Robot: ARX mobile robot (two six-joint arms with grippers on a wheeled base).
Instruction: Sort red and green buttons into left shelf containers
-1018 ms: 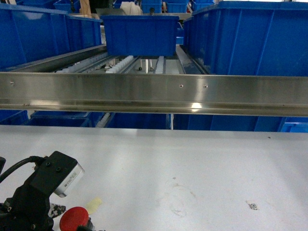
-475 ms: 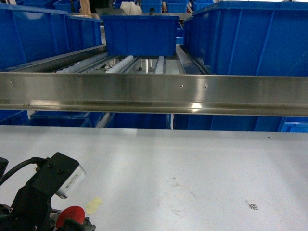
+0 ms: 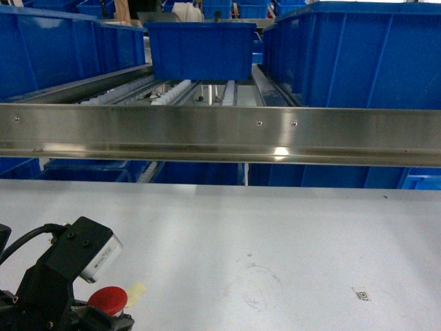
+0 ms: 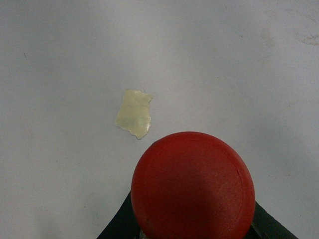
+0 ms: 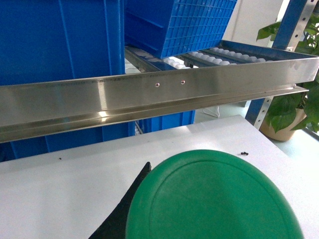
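Fingers: L gripper (image 3: 103, 321) clamped on 1 glossy round red button (image 3: 107, 298); R gripper (image 5: 149, 219) clamped on 1 round green button (image 5: 214, 199). 1 yellowish tape scrap (image 4: 134, 113) just right of red button. White tabletop (image 3: 275, 234) bare to the right, steel shelf rail (image 3: 220, 134) at far edge.

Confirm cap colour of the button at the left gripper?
Red: the button has a glossy red cap, clearest in the left wrist view, between the left gripper fingers.

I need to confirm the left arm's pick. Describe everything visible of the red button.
The red button has a round, domed cap of smooth red plastic with a soft sheen. In the left wrist view the cap fills the lower middle and hides its body; dark fingers show at both lower sides, so the left gripper seems shut on it. In the head view it sits at the bottom left edge, beside the wrist camera. A yellowish tape scrap lies on the white table just beyond. Whether it is lifted cannot be told.
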